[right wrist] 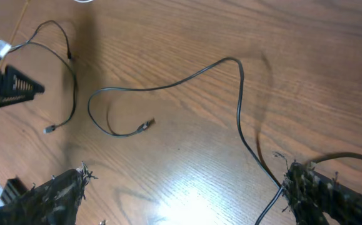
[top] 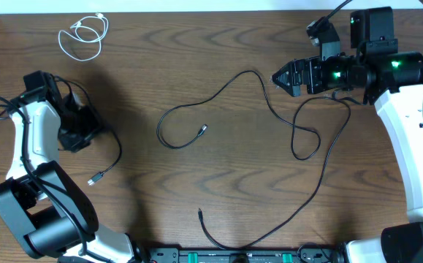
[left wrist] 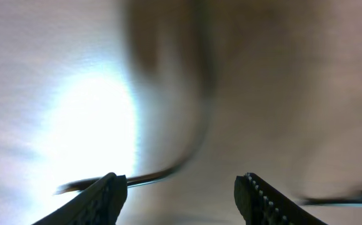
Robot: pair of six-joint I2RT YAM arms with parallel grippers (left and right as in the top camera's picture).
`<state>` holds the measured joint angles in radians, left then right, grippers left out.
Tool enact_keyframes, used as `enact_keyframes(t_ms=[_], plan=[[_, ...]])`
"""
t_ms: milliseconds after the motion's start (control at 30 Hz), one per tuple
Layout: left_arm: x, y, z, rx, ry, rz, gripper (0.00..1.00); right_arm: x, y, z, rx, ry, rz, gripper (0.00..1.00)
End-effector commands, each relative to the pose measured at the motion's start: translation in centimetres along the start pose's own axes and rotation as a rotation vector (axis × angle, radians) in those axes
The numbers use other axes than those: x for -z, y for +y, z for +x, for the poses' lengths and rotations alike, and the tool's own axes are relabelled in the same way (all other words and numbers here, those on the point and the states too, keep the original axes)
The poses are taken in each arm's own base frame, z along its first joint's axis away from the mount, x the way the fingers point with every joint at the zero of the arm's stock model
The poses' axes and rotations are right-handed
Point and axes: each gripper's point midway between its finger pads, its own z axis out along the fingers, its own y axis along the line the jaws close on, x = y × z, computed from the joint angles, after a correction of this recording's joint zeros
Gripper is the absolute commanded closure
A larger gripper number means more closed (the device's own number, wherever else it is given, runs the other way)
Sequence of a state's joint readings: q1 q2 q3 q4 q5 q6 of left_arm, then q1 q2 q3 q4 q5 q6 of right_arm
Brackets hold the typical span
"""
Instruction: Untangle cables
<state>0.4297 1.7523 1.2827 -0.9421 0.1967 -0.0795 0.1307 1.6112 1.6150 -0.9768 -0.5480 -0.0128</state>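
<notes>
We see black cables (top: 204, 129) sprawled over the table (top: 196, 44), white cable (top: 83, 35) coiled apart, left gripper (left wrist: 181, 187) half open and right gripper (right wrist: 187, 175) spread wide

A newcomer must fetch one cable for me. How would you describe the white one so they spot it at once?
On the wooden table, look to the far left corner, beyond the left arm. The white cord lies there in a loose coil, apart from the rest. It is the only white one; the other cords are black.

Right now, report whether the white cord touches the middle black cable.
Apart. The overhead view shows the white cord coiled alone, with a wide gap separating it from the black cable.
</notes>
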Motion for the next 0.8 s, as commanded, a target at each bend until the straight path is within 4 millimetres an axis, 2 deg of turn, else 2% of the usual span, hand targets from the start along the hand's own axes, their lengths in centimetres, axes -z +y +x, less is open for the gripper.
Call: enact_keyframes(t_ms=[0, 233, 367, 533, 667, 767], plan=[[0.4, 3.4, 0.3, -0.144, 0.017, -0.207, 0.39, 0.1, 0.3, -0.2, 0.033, -0.005, 0.004, 0.01], [-1.7, 2.9, 2.4, -0.272, 0.091, -0.207, 0.37, 0.1, 0.3, -0.4, 0.034, -0.015, 0.003, 0.01], [-3.3, 1.9, 2.5, -0.333, 0.092, -0.205, 0.37, 0.1, 0.3, -0.5, 0.020, -0.018, 0.003, 0.01], [-3.8, 0.8, 2.2, -0.366, 0.076, -0.201, 0.37, 0.1, 0.3, -0.5, 0.017, -0.017, 0.002, 0.01], [-4.1, -0.7, 2.5, -0.384, 0.081, -0.120, 0.36, 0.1, 0.3, -0.6, 0.019, -0.020, 0.003, 0.01], [-4.1, -0.5, 2.8, -0.384, 0.092, -0.127, 0.36, 0.1, 0.3, -0.8, 0.028, -0.027, 0.004, 0.01]])
